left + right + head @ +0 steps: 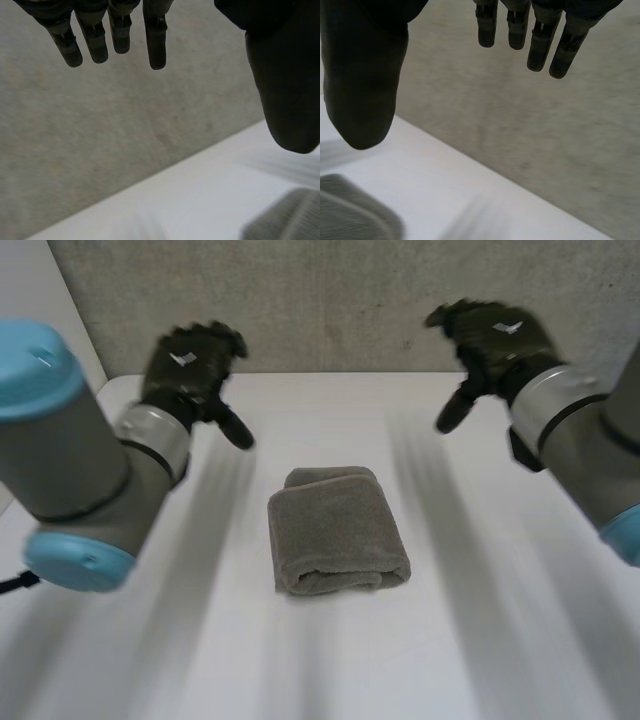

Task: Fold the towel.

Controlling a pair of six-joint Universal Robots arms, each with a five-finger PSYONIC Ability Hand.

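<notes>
My R hand hung over the white desk, fingers straight, thumb wide apart. Grey towel corner lay below thumb; grey wall beyond.

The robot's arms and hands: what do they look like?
The left arm and right arm are thick grey tubes with round light-blue caps and silvery wrist cuffs. The left hand and right hand are black, with slim fingers, a broad thumb and a small white mark on the back.

Left robot hand and right robot hand: both spread, empty.
Fingers straight and relaxed, thumbs held wide; grey arms with light-blue caps reach in from either side, hands well apart.
</notes>
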